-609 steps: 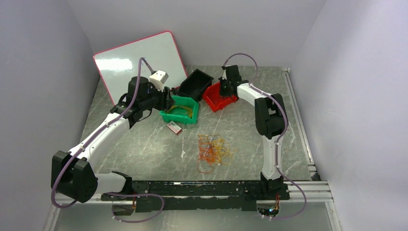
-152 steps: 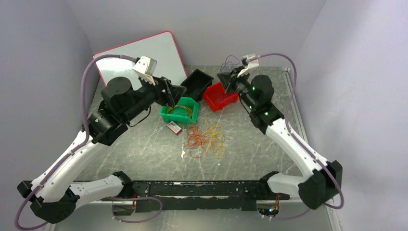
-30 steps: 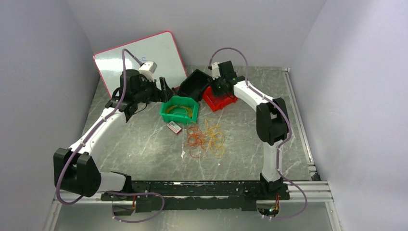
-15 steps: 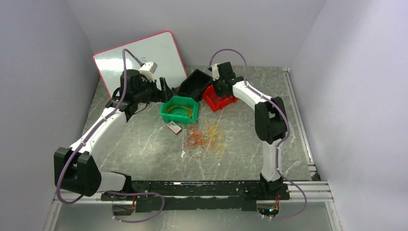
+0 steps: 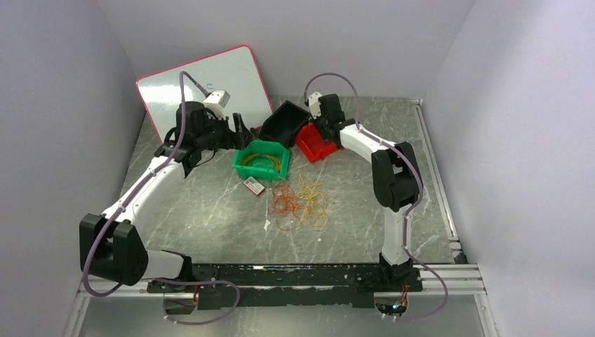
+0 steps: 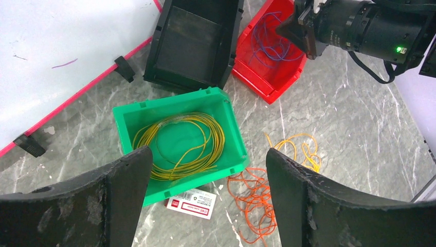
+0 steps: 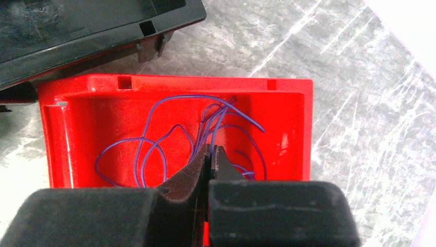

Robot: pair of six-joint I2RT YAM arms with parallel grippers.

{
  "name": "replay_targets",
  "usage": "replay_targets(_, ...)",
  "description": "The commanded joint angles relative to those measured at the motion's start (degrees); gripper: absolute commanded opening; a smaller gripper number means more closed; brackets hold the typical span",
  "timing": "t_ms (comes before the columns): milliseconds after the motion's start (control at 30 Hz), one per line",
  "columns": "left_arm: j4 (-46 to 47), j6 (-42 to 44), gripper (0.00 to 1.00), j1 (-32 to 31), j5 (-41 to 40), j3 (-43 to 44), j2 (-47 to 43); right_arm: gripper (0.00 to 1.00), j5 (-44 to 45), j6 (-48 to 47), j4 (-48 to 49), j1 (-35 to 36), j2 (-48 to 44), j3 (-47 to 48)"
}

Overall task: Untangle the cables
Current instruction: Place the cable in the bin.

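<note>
- The right end effector, jaws pressed together, hangs low in the red plastic bin, which stands to the right of the green plastic bin. Thin purple wire loops around its tips. Whether a strand is pinched cannot be told.
- The left end effector, jaws wide and empty, hovers above the green bin, over a coil of yellow wire.
- The cables, a loose tangle of orange and yellow loops, lie on the grey marbled desk just in front of the green bin, toward the arm bases.
- Judged step: clearing the right arm from the red bin. It should rise straight and slowly, and the wire should be watched for trailing.
- At the tangle, it would be best to pinch a single outer loop and draw it outward gently. The left end effector could pin the rest.
</note>
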Motion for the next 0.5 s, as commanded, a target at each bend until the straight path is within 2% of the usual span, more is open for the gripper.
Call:
replay_targets(0, 0.3, 0.6, 0.85, 0.6, 0.9, 1.3, 0.3, 0.00, 0.9, -3.5, 0.7, -0.1, 2.3, 2.2)
replay_targets(100, 0.1, 0.6, 0.85, 0.6, 0.9, 1.3, 0.4, 0.02, -0.4, -3.2, 0.1, -0.1, 2.4, 2.6)
replay_targets(233, 0.1, 0.4, 0.85, 0.6, 1.2, 1.5, 0.6, 0.19, -1.7, -2.0, 0.8, -0.2, 1.1, 2.4)
replay_targets(467, -0.1, 0.4, 0.86, 0.6, 0.8, 1.5, 0.0, 0.29, -3.3, 0.7, -0.6, -0.2, -2.5, 4.1)
